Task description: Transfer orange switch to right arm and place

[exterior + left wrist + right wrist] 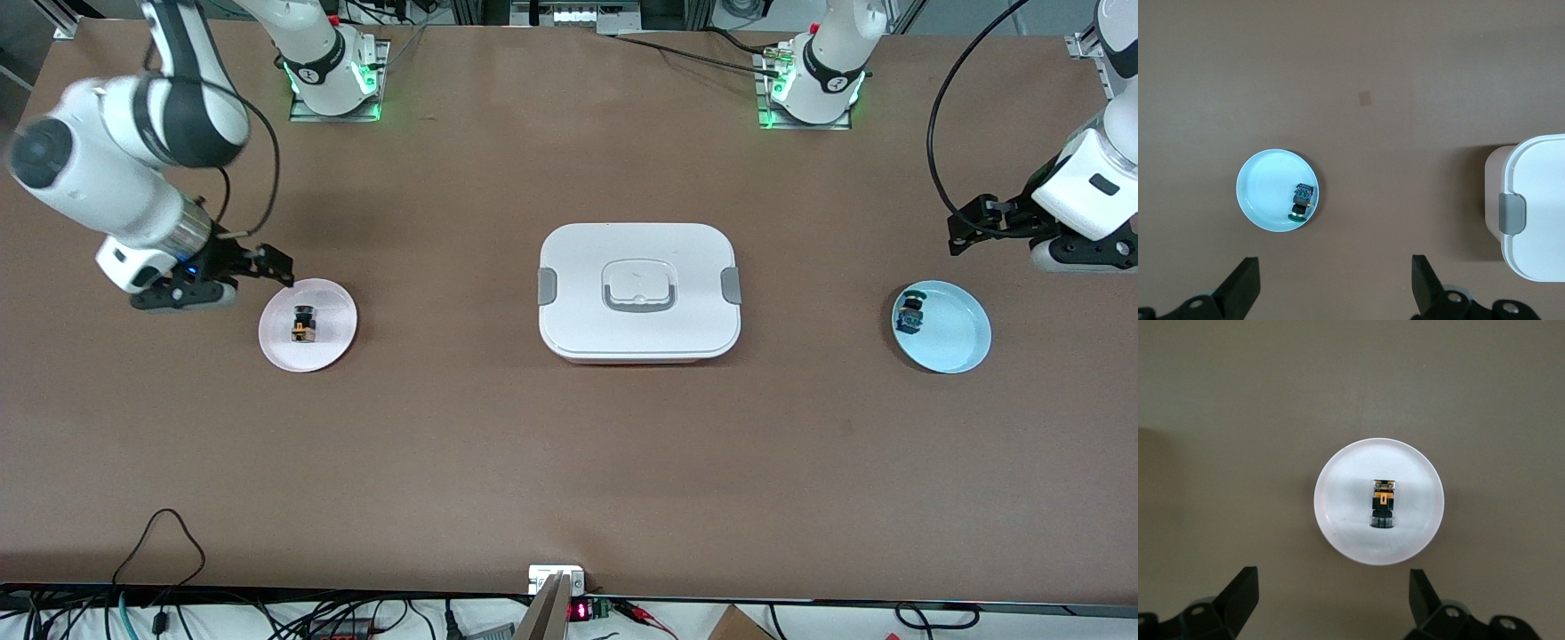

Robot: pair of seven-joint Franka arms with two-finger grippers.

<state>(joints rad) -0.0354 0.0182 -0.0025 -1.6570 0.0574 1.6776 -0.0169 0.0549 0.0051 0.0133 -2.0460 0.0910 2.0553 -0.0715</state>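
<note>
The right gripper [283, 267] hangs spread and empty over the rim of the pink plate [333, 342]. Just below it the orange switch [303, 324] lies on its side in the plate's middle. It looks light, rigid and prone to roll, so a pinch across its black body would suit. A white box [638, 302] sits mid-table. The left gripper [965, 233] waits spread above the blue plate [956, 342].

A closed white lidded container [638, 291] with grey side latches sits mid-desk [569, 462]. At its 3 o'clock, a light-blue plate [951, 333] holds a green-and-blue switch [910, 312]; at 9 o'clock, a pale pink plate [333, 342].
</note>
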